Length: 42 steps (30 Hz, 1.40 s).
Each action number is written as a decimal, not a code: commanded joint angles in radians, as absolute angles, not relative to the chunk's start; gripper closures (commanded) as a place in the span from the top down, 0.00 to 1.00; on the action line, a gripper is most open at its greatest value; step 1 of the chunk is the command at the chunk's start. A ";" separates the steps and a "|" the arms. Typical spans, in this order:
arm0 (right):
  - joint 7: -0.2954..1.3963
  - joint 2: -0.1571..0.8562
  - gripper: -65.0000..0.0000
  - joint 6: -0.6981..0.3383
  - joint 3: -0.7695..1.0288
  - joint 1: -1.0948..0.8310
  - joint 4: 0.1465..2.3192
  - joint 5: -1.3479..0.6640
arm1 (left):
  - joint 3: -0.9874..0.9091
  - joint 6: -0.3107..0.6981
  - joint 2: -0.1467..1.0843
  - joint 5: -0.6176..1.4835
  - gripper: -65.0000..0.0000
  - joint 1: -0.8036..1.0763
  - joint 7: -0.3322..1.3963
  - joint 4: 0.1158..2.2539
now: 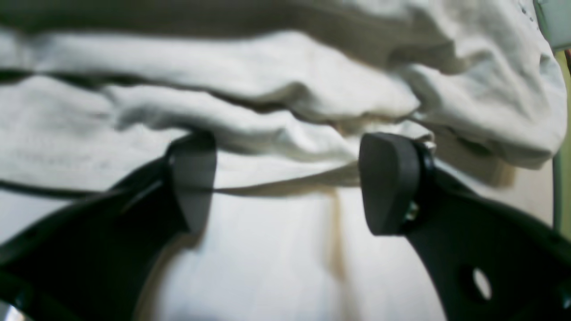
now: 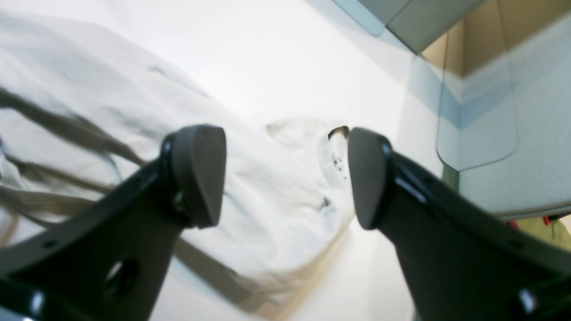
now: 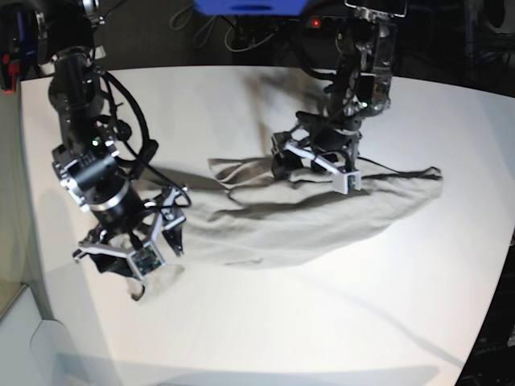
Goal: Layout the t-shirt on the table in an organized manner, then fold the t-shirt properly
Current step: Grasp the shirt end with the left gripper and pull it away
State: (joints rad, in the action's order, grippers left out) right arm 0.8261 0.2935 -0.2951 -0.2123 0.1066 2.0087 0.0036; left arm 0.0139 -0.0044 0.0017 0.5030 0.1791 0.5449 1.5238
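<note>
The light grey-beige t-shirt lies wrinkled across the white table, stretching from the lower left to the right side. My left gripper hovers over the shirt's upper edge. In the left wrist view it is open, with bunched folds of the t-shirt just beyond its fingertips and nothing held. My right gripper is at the shirt's lower-left end. It is open too, above the t-shirt near the neck with its small printed label.
Dark cables run along the table's far edge. A clear panel and a brown board stand past the table edge in the right wrist view. Bare tabletop spreads in front of the shirt.
</note>
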 commanded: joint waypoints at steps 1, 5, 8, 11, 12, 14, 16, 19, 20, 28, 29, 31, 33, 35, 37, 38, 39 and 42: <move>0.800 0.300 0.67 -0.298 -0.208 0.124 2.023 0.005 | 0.013 -0.007 0.002 0.504 0.75 0.179 0.559 1.527; 0.800 0.300 0.67 -0.298 -0.208 0.125 2.023 0.005 | 0.013 -0.005 0.008 0.504 0.64 0.179 0.559 1.527; 0.800 0.300 0.67 -0.298 -0.208 0.125 2.023 0.005 | 0.013 -0.005 0.019 0.504 0.40 0.179 0.559 1.526; 0.800 0.300 0.67 -0.298 -0.208 0.125 2.023 0.005 | 0.012 -0.005 0.030 0.504 0.09 0.177 0.561 1.506; 0.800 0.300 0.67 -0.298 -0.208 0.125 2.023 0.005 | 0.007 -0.007 0.030 0.504 0.00 0.176 0.561 1.488; 0.800 0.300 0.67 -0.298 -0.208 0.127 2.023 0.005 | -0.027 -0.007 0.030 0.504 0.01 0.176 0.561 1.454; 0.800 0.300 0.67 -0.298 -0.208 0.128 2.023 0.005 | -0.062 -0.007 0.030 0.504 0.02 0.179 0.561 1.442; 0.800 0.300 0.67 -0.298 -0.208 0.131 2.023 0.005 | -0.101 -0.007 0.031 0.506 0.01 0.196 0.561 1.451; 0.800 0.300 0.67 -0.298 -0.208 0.131 2.023 0.005 | -0.113 -0.007 0.039 0.506 0.01 0.209 0.561 1.466; 0.800 0.298 0.67 -0.298 -0.208 0.131 2.023 0.005 | -0.150 -0.007 0.140 0.506 0.01 0.328 0.562 1.690; 0.800 0.297 0.67 -0.298 -0.208 0.131 2.023 0.005 | -0.163 -0.007 0.153 0.506 0.01 0.344 0.562 1.716; 0.800 0.297 0.67 -0.298 -0.208 0.131 2.023 0.005 | -0.206 -0.007 0.171 0.506 0.01 0.378 0.562 1.755; 0.800 0.297 0.67 -0.298 -0.208 0.131 2.023 0.005 | -0.260 -0.005 0.188 0.506 0.01 0.403 0.564 1.779; 0.800 0.297 0.67 -0.298 -0.208 0.131 2.023 0.005 | -0.311 0.001 0.199 0.507 0.01 0.412 0.621 1.794; 0.800 0.295 0.67 -0.298 -0.208 0.131 2.023 0.005 | -0.352 0.002 0.194 0.507 0.01 0.401 0.705 1.816; 0.800 0.295 0.67 -0.298 -0.208 0.131 2.023 0.005 | -0.364 0.002 0.186 0.507 0.01 0.386 0.754 1.837; 0.800 0.295 0.67 -0.298 -0.208 0.131 2.023 0.005 | -0.367 0.002 0.170 0.507 0.01 0.374 0.792 1.853; 0.800 0.295 0.67 -0.298 -0.225 0.131 2.023 0.005 | -0.375 -0.001 0.099 0.507 0.02 0.332 0.892 1.900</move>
